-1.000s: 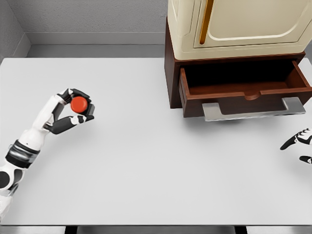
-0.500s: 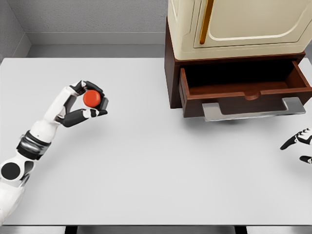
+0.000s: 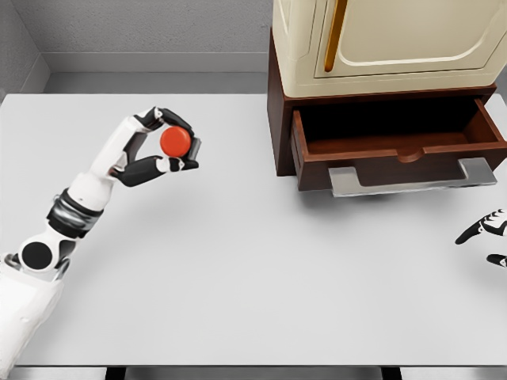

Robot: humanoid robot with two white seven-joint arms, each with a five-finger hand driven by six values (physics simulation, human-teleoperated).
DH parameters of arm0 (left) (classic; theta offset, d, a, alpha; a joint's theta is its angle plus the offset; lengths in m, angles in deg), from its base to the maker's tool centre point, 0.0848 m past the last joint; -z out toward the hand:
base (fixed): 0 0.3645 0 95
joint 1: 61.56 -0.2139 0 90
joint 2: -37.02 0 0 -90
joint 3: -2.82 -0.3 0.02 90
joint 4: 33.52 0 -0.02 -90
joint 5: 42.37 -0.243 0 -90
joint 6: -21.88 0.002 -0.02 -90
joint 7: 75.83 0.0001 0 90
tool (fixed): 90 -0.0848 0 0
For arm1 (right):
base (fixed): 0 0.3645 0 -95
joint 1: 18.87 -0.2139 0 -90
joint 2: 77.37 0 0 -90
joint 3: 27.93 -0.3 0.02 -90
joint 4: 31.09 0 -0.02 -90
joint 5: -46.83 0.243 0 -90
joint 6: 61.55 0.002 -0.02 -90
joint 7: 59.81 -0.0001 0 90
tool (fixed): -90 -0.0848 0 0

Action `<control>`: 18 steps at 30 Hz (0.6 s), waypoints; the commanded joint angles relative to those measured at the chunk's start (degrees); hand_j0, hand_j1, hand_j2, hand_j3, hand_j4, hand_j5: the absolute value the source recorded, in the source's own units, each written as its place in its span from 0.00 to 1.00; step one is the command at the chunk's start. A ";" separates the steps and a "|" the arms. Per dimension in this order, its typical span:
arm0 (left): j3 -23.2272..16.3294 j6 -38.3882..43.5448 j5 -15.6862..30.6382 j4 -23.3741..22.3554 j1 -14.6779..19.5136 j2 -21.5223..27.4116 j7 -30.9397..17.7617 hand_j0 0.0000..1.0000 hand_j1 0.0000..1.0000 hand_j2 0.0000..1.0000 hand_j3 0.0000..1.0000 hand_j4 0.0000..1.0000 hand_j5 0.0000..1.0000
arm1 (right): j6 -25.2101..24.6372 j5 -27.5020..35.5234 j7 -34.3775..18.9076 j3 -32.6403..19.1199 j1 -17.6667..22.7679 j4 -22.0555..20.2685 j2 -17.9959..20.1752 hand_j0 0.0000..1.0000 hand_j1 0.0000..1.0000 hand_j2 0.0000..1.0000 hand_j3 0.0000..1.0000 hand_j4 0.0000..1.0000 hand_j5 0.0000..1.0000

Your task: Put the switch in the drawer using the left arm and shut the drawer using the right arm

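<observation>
The switch (image 3: 175, 141) is pinched in the left hand (image 3: 158, 146) (above the worktop (image 3: 238, 261)); next, it should be carried to the open drawer (image 3: 396, 134).

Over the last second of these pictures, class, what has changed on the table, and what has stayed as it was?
The left hand, gripping the red switch, has carried it up and to the right across the table, toward the open drawer. The grip on the switch is the same. The drawer stays open, and the right hand rests at the right edge as before.

Red round switch (image 3: 175, 141) held above table; brown drawer (image 3: 400, 146) open.
</observation>
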 commanded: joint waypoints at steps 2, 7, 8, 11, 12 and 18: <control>0.01 0.03 0.24 0.45 0.09 -1.32 -0.32 0.40 0.40 0.40 0.40 0.40 0.40 | -0.16 0.38 0.02 0.01 0.00 0.00 0.07 0.65 0.65 0.65 0.65 0.65 0.65; 0.01 0.03 -0.03 0.89 0.88 -2.38 -0.32 0.40 0.40 0.40 0.40 0.40 0.40 | -0.16 0.29 0.02 -0.69 0.00 0.00 -0.19 0.65 0.65 0.65 0.65 0.65 0.65; 0.01 0.03 -0.03 0.97 1.67 -2.38 -0.32 0.40 0.40 0.40 0.40 0.40 0.40 | -0.16 0.29 0.02 -1.05 0.00 0.00 -0.19 0.65 0.65 0.65 0.65 0.65 0.65; 0.01 0.03 -0.03 1.06 2.37 -3.26 -0.32 0.40 0.40 0.40 0.40 0.40 0.40 | -0.16 0.29 0.02 -1.05 0.26 0.00 -0.19 0.65 0.65 0.65 0.65 0.65 0.65; 0.01 0.03 -0.03 1.06 2.55 -3.87 -0.32 0.40 0.40 0.40 0.40 0.40 0.40 | -0.16 0.29 0.02 -1.31 0.44 0.00 -0.28 0.65 0.65 0.65 0.65 0.65 0.65; 0.01 0.84 -1.34 1.15 3.43 -6.60 -0.32 0.40 0.40 0.40 0.40 0.40 0.40 | -0.16 0.29 0.02 -1.57 0.26 0.00 0.25 0.65 0.65 0.65 0.65 0.65 0.65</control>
